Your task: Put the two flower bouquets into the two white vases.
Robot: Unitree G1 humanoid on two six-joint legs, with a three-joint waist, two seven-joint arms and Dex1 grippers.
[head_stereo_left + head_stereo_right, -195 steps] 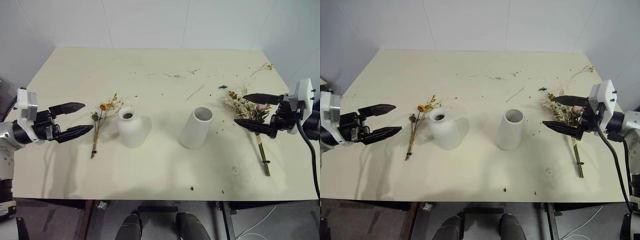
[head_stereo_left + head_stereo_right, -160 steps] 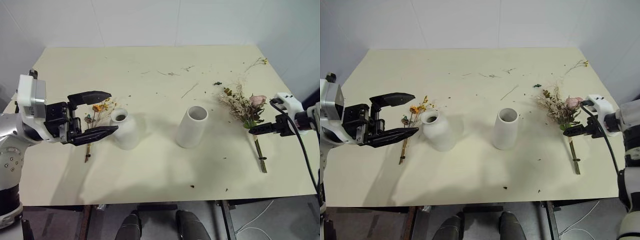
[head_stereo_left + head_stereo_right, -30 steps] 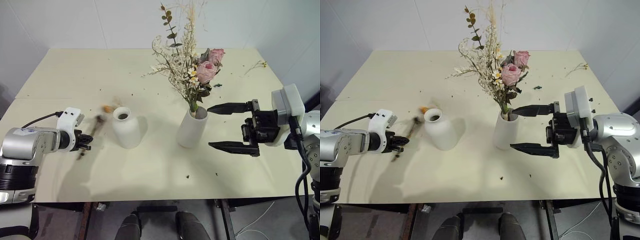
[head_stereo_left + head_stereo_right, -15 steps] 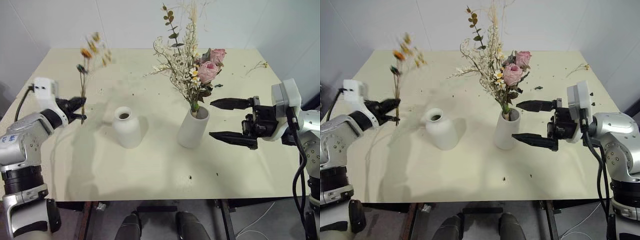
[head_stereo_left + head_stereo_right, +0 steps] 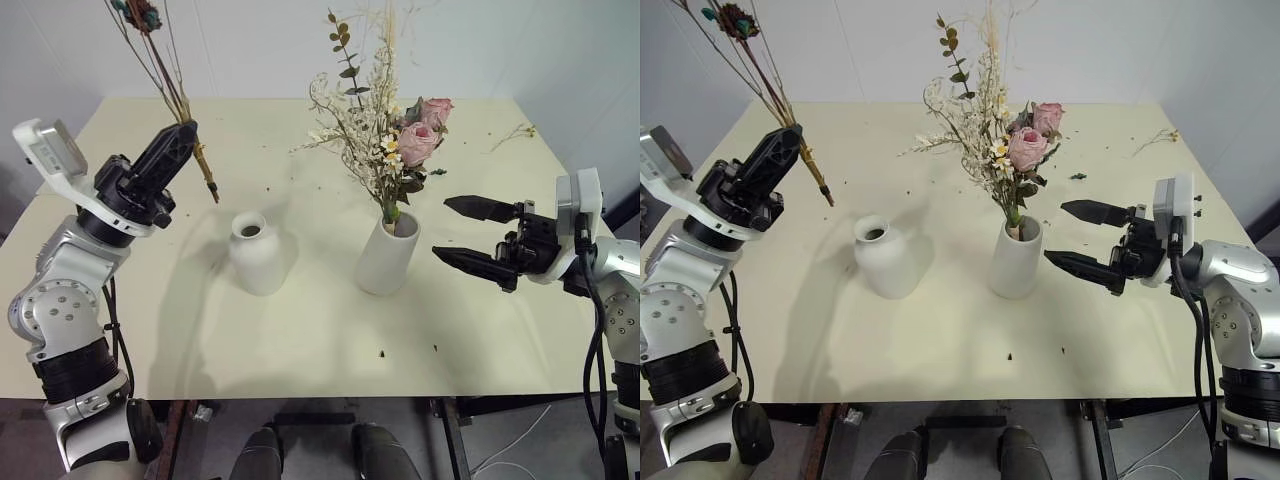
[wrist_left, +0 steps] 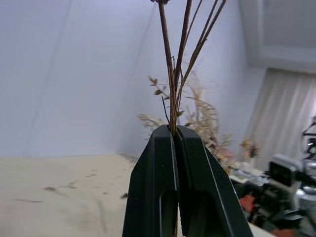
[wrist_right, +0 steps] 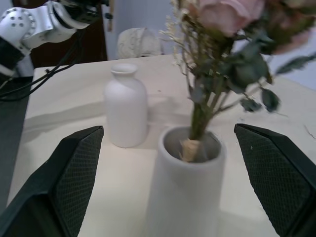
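Observation:
The big bouquet of pink roses and dried grass stands in the tall white vase at the table's middle. The short narrow-necked vase stands to its left with nothing in it. My left gripper is raised above and to the left of the short vase. It is shut on the thin stems of the small bouquet, whose blooms point up past the picture's top. My right gripper hangs open to the right of the tall vase, apart from it, holding nothing.
The cream table carries loose twigs at its back right corner and scattered petal crumbs. White walls close off the back and both sides. The front edge runs close below the vases.
My left gripper has lifted the small bouquet off the table, swung it upright and carried it right toward the short vase. My right gripper has drawn back from the tall vase.

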